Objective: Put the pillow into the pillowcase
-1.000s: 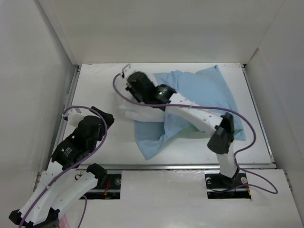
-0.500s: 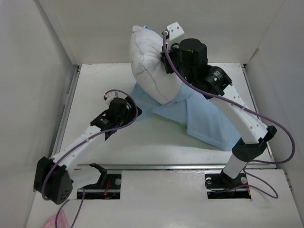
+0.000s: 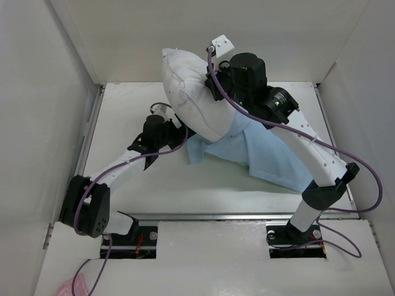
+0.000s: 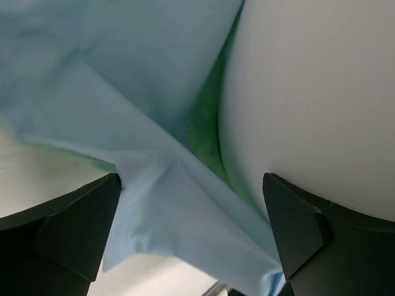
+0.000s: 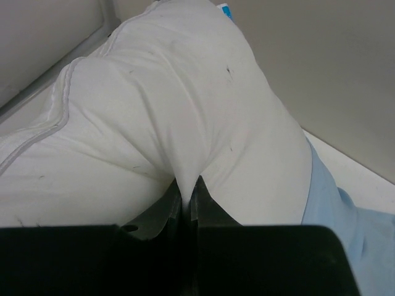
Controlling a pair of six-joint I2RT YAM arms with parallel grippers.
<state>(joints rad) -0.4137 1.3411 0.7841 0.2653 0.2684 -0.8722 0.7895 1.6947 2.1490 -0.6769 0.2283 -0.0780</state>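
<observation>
The right fingers (image 5: 162, 213) are pressed nearly together, pinching a fold of the white pillow (image 5: 154, 105) & holding it up off the surface (image 3: 123, 117), near the back wall. Its lower end meets the pillowcase (image 3: 274, 157), which lies crumpled on the surface's right half, partly under the pillow. The left fingers (image 4: 74, 228) are spread wide w/ nothing gripped. They sit low at the pillowcase mouth, w/ blue cloth & green lining between them; one is right by the pillow's bulge, can't tell if touching. Blue-white tag (image 5: 225, 11) at the pillow's top edge.
</observation>
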